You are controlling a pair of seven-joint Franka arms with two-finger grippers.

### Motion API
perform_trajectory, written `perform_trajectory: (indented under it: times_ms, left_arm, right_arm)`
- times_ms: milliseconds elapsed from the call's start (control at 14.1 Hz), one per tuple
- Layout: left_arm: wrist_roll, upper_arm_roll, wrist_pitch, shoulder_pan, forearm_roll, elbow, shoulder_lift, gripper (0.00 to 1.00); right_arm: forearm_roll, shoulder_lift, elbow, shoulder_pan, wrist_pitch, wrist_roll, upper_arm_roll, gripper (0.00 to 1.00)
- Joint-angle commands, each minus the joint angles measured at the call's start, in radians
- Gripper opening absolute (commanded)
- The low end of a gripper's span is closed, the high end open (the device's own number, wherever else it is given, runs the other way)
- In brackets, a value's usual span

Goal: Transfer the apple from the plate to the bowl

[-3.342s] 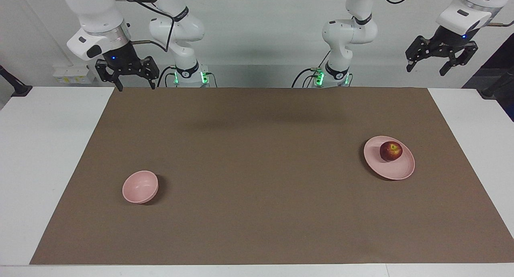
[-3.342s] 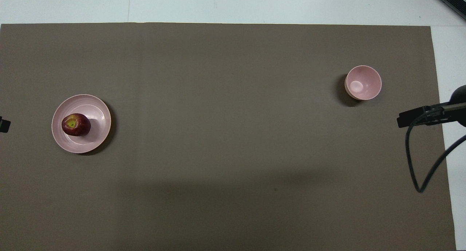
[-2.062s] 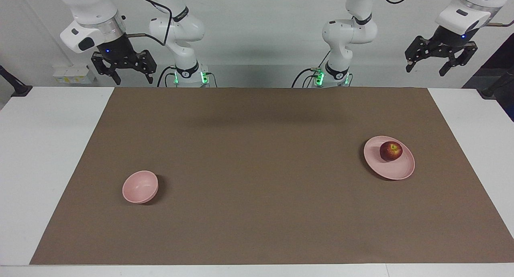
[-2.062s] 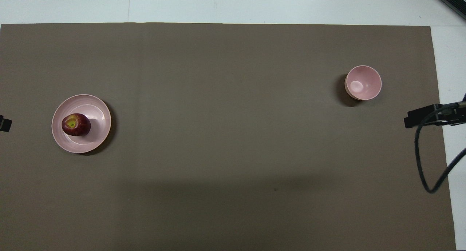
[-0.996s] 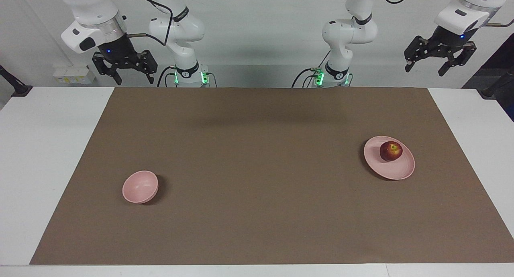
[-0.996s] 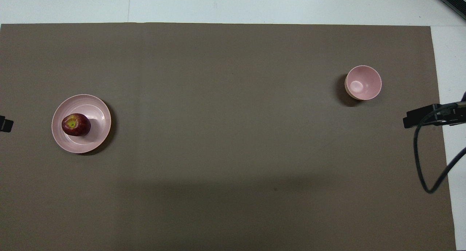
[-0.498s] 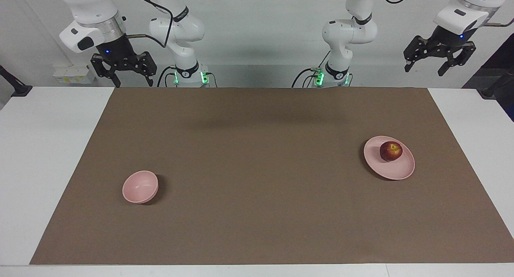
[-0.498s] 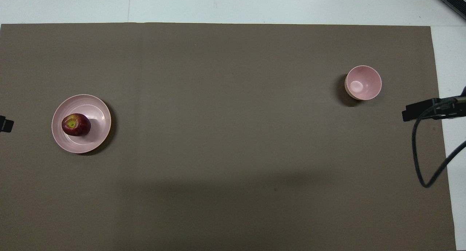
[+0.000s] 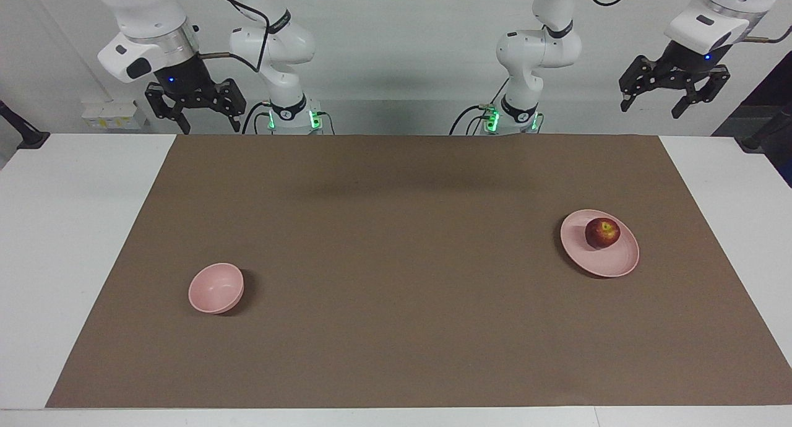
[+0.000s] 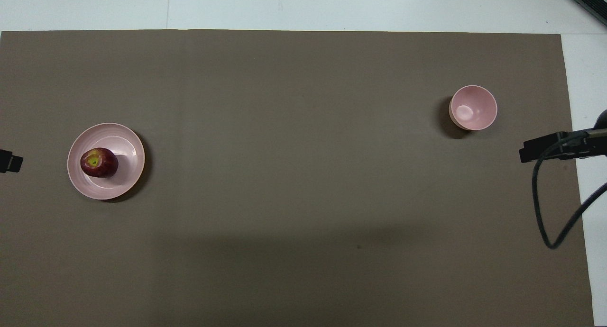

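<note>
Both hands are held high at the robots' end of the table, nothing gripped: the left hand (image 9: 674, 98) is raised above the table edge at the left arm's end, fingers spread, and the right hand (image 9: 193, 112) is raised above the edge at the right arm's end, fingers likewise spread. The apple (image 9: 602, 232) is seen resting on the plate (image 9: 609, 266), stem end up, set toward the plate's rim nearer the robots. It is judged firm, fairly light and smooth-skinned — likely to roll or slip if pinched off-centre. A grip across its widest part, from above, is best chosen, with the fingers kept clear of the low rim. The bowl (image 9: 216, 288) is seen well apart from the plate, toward the right arm's end — a long carry or a handover is implied. A brown mat (image 9: 396, 353) is spread beneath both dishes.
</note>
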Motion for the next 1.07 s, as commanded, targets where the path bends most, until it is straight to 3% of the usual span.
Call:
perform_trajectory:
  times_ms: [0,284,498,711,996]
  left_arm:
    - [0.002,0.004,0.033,-0.004,-0.012,-0.064,-0.044,1.00]
    - [0.004,0.004,0.213,-0.004,-0.013,-0.282,-0.105,1.00]
    - [0.013,0.010,0.358,0.010,-0.013,-0.431,-0.110,1.00]
    - [0.013,0.012,0.527,0.039,-0.013,-0.589,-0.113,1.00]
    - [0.014,0.012,0.660,0.060,-0.013,-0.715,-0.098,1.00]
  right_arm:
    - [0.039,-0.001,0.004,-0.004,-0.030,0.013,0.013,1.00]
    - [0.133,0.008,0.009,-0.004,-0.042,0.016,0.012,1.00]
    - [0.214,0.010,0.007,-0.002,-0.036,0.062,0.014,1.00]
    - [0.382,0.031,-0.001,-0.006,-0.026,0.261,0.013,1.00]
    - [0.548,0.054,-0.005,-0.002,0.033,0.502,0.014,1.00]
